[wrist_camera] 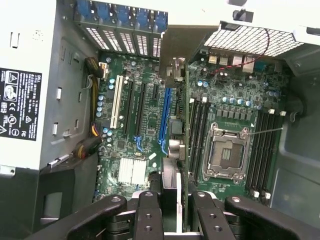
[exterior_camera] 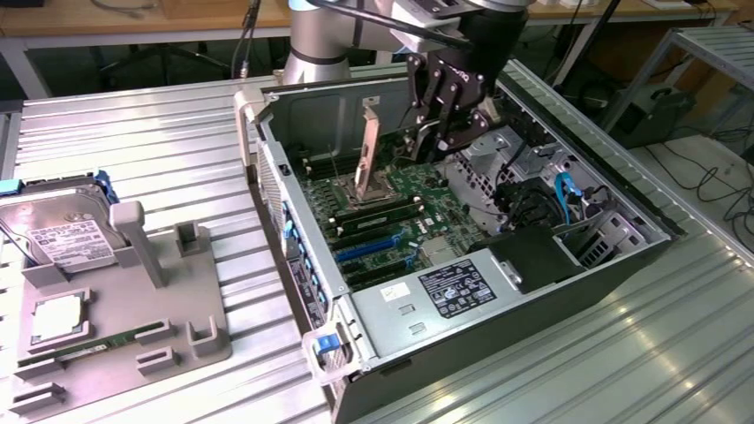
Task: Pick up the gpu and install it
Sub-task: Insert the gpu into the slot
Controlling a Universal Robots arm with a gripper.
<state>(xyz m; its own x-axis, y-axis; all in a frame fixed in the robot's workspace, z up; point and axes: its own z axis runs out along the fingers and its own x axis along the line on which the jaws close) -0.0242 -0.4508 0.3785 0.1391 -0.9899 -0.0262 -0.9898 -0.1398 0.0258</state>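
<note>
Jaws clamp the gpu (wrist_camera: 176, 75) edge-on, its fan hidden.

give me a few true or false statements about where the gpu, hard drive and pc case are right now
1. The hand holds the gpu over the open pc case. True.
2. The gpu lies flat on the grey fixture. False: it stands on edge in the hand, above the motherboard.
3. The hard drive sits at the exterior view's left, outside the case. True.
4. The case has its side panel on. False: it is open and the motherboard shows.
5. The cpu socket holds a fan cooler. False: the socket is bare.
6. The memory stick lies on the grey fixture. True.
</note>
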